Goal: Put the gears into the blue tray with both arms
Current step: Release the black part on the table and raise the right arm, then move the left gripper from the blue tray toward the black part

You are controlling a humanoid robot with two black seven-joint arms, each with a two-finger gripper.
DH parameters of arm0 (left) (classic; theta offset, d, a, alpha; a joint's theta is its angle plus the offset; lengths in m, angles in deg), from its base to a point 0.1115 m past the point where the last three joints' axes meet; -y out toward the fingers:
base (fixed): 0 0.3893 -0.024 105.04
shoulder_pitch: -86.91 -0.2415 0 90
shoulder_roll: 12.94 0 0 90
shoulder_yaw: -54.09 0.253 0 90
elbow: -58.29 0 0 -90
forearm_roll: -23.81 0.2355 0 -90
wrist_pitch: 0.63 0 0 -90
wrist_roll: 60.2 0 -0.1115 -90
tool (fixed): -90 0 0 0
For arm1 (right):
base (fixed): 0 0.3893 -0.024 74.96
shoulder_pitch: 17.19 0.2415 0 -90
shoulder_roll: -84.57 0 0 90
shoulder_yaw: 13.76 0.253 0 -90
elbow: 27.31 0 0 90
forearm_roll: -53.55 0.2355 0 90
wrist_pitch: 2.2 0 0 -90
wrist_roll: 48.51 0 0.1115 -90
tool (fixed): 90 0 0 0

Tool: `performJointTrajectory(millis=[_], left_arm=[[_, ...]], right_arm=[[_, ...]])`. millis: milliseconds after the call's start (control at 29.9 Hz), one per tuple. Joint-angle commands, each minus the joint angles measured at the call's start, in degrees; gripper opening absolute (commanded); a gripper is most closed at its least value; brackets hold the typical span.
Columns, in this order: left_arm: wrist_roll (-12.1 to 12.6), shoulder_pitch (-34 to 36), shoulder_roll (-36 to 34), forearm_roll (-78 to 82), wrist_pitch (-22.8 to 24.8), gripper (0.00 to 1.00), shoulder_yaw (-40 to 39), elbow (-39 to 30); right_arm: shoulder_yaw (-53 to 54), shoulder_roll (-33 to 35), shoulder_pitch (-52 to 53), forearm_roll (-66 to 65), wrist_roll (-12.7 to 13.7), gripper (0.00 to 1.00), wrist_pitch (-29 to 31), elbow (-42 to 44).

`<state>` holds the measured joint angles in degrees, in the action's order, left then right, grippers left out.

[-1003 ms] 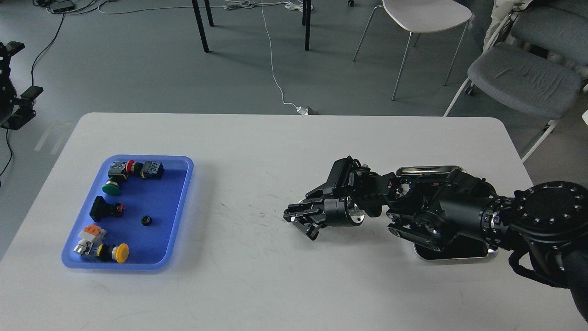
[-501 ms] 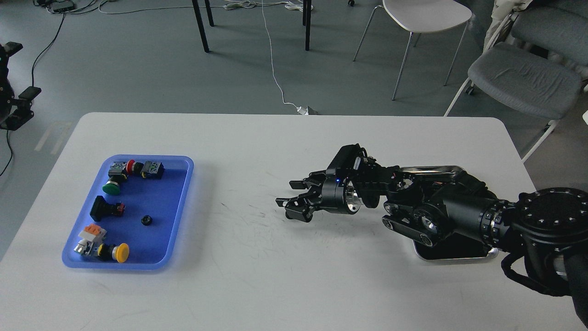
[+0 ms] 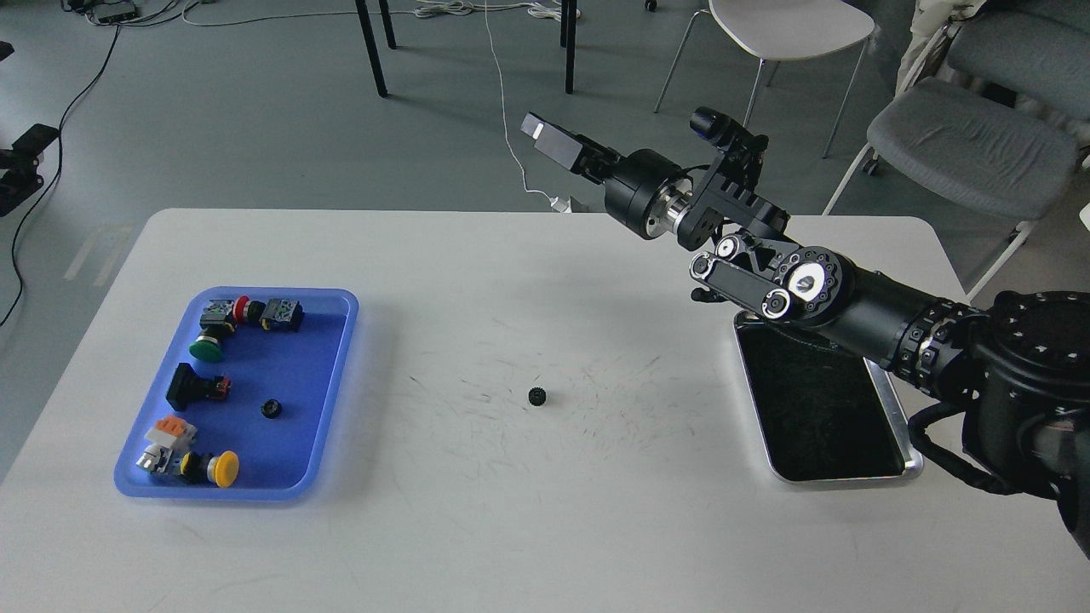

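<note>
Scuffed white table (image 3: 545, 511), tiny toothed gear (image 3: 536, 396)

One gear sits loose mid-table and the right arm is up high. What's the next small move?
Probably bring the left arm in to pick up the gear on the table: it lies nearer the blue tray than the silver tray, and the right gripper is raised clear of it.
</note>
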<state>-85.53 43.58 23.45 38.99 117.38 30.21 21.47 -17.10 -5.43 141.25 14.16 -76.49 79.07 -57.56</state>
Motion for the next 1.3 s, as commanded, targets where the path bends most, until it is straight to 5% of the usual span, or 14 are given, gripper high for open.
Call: performJointTrajectory(millis=[0, 368, 602, 869, 1270], left_arm=[[-0.15, 0.26, -0.36, 0.29, -0.01, 0.98, 0.06, -1.06], [-2.67, 0.44, -0.01, 16.80, -0.01, 0.97, -0.11, -2.55], [-2.67, 2.02, -1.76, 28.67, -0.50, 0.92, -0.11, -12.21], [-2.67, 3.60, -3.43, 44.57, -9.63, 0.92, -0.20, -27.59], [-2.67, 2.90, -1.07, 65.76, -18.87, 0.92, 3.13, -38.85]], right_arm=[[3.42, 1.04, 0.29, 6.33, -0.02, 0.88, -0.06, -0.07], [13.36, 12.65, -1.90, 20.23, -0.02, 0.94, 1.52, -0.07], [16.78, 16.78, -5.86, 21.38, -0.02, 0.94, 1.52, -0.15], [21.54, 18.72, -9.99, 21.64, -0.02, 0.94, 1.88, -0.16], [23.12, 24.43, -13.51, 32.89, -0.02, 0.96, 4.07, -0.94]])
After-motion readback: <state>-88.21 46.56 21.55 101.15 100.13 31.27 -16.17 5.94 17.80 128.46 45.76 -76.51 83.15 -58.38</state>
